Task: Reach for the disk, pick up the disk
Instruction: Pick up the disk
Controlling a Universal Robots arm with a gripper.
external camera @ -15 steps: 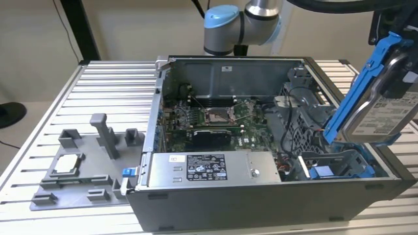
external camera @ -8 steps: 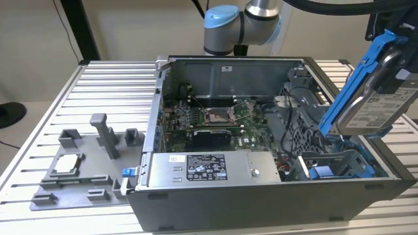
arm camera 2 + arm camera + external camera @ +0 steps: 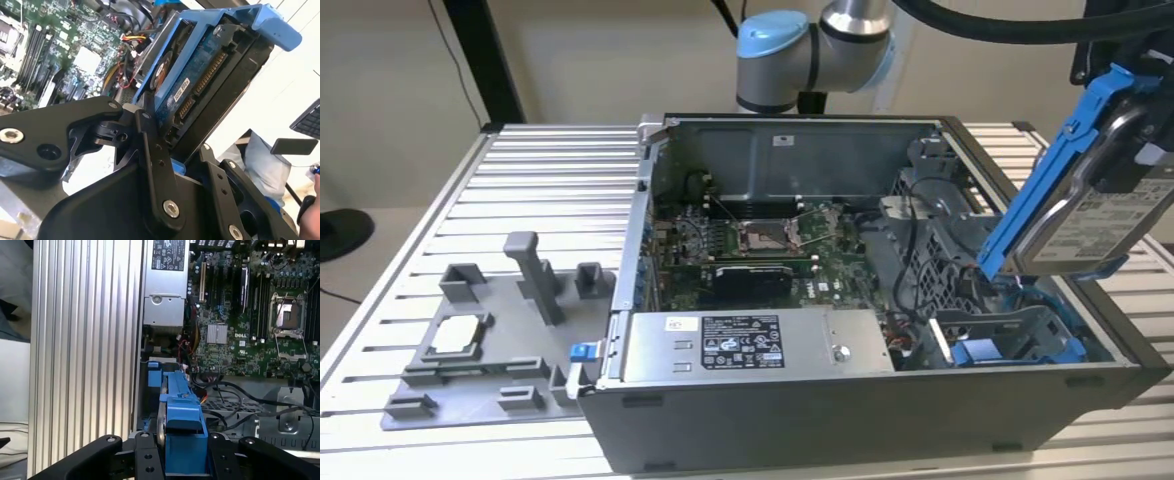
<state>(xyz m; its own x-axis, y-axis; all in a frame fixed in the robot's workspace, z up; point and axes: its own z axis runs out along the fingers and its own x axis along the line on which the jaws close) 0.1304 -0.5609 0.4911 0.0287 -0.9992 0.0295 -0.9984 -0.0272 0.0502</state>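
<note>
The disk (image 3: 1101, 225), a silver metal drive with a white label in a blue carrier frame (image 3: 1058, 160), hangs tilted on edge above the open computer case at the exterior view's right. My gripper (image 3: 1127, 150) is shut on it from above. In the second wrist view the disk (image 3: 200, 82) shows its blue circuit board and connectors, with the gripper (image 3: 175, 137) clamped on its near end by black fingers (image 3: 150, 150). In the first wrist view the disk (image 3: 181, 415) stands edge-on between the gripper (image 3: 182, 462) links.
The open computer case (image 3: 854, 400) holds a motherboard (image 3: 761, 240), a grey power-supply box (image 3: 747, 345) and a blue drive bay (image 3: 1001, 345) under the disk. A grey fixture (image 3: 480, 340) sits on the slatted table (image 3: 547, 180). A hand (image 3: 312, 212) shows in the second wrist view.
</note>
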